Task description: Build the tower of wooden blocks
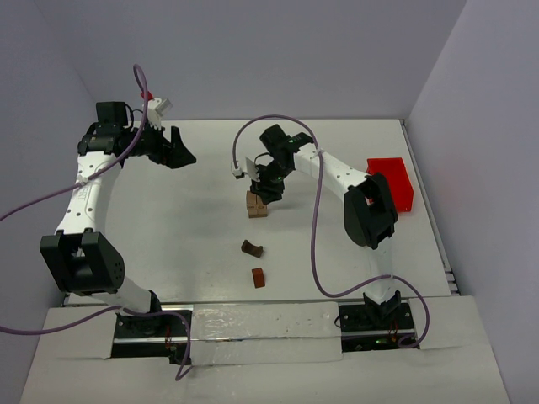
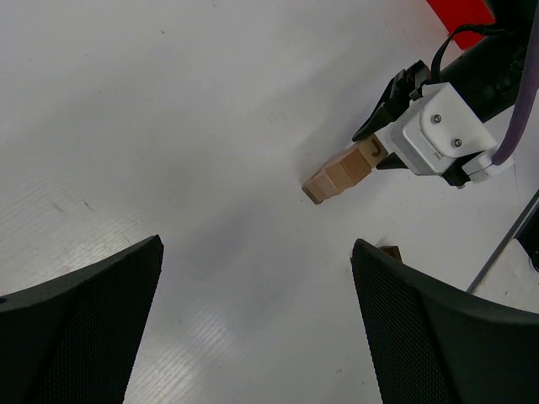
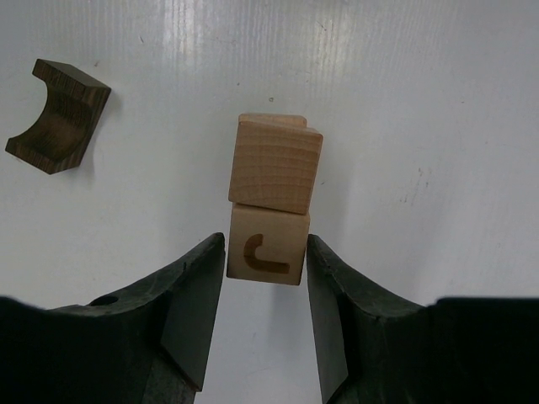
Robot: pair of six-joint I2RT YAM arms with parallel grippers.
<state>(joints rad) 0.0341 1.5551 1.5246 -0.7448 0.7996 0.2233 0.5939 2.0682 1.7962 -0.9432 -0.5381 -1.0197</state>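
Note:
A small stack of light tan cubes stands mid-table; it also shows in the left wrist view. My right gripper is above it. In the right wrist view its jaws are partly open on either side of the nearer cube, which bears a dark curved mark and sits against the cube beyond. A dark brown arch piece and a reddish-brown piece lie loose nearer the arm bases. My left gripper is open and empty, held above the table at the far left.
A red plastic bin sits at the right edge of the table, and its corner shows in the left wrist view. The right arm's purple cable loops over the table between the stack and the bin.

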